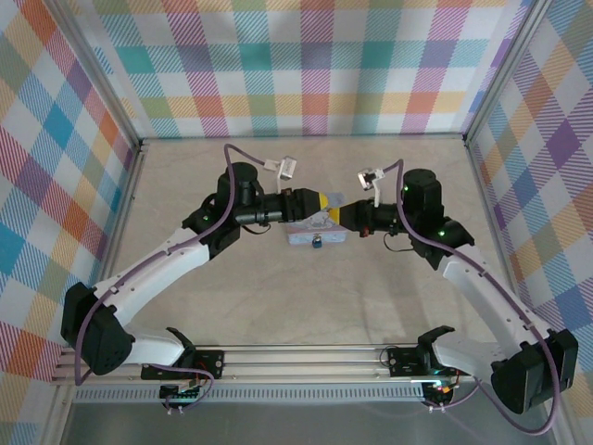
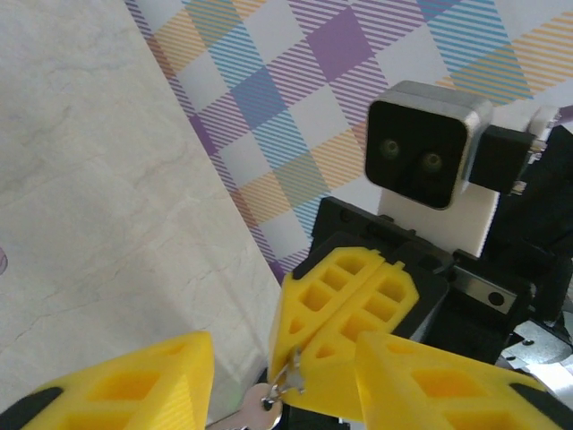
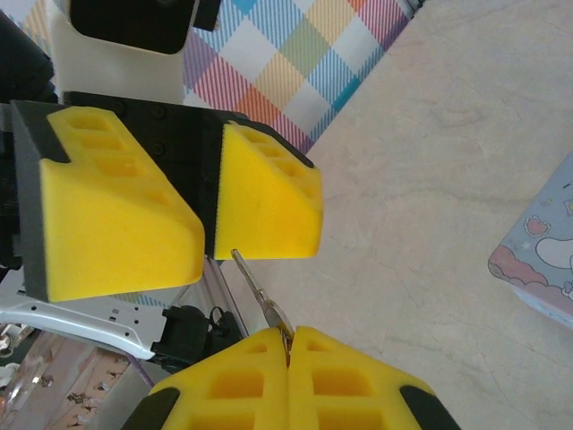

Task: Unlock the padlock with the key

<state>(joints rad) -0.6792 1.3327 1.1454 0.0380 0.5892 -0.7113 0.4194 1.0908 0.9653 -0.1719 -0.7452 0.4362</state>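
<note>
On the left, the left claw [image 3: 211, 251] stood partly open, its yellow pads apart and holding nothing. The tip of the key [image 3: 259, 290] lay just under one pad, at the edge of the gap, not between the pads. To the right, the right claw [image 3: 288, 340] was pinched tight on the key's head end, with the blade slanting up toward the other claw. In the left wrist view a small ring hung at the key's head. Both claws met in the air above the pale-blue tin [image 3: 542, 260].

The risk, as I judged it, was the hand-over. With the blade off-centre to the gap, a squeeze could catch only its tip and twist it. If the right claw let go on so slight a hold, the key would likely drop onto the tin or the desk [image 1: 278, 315].

The padlock [image 1: 316, 243] sat on the desk against the tin's near edge, below and between the claws. It looked tiny, dark and bluish, too small to tell its shackle or keyhole.
</note>
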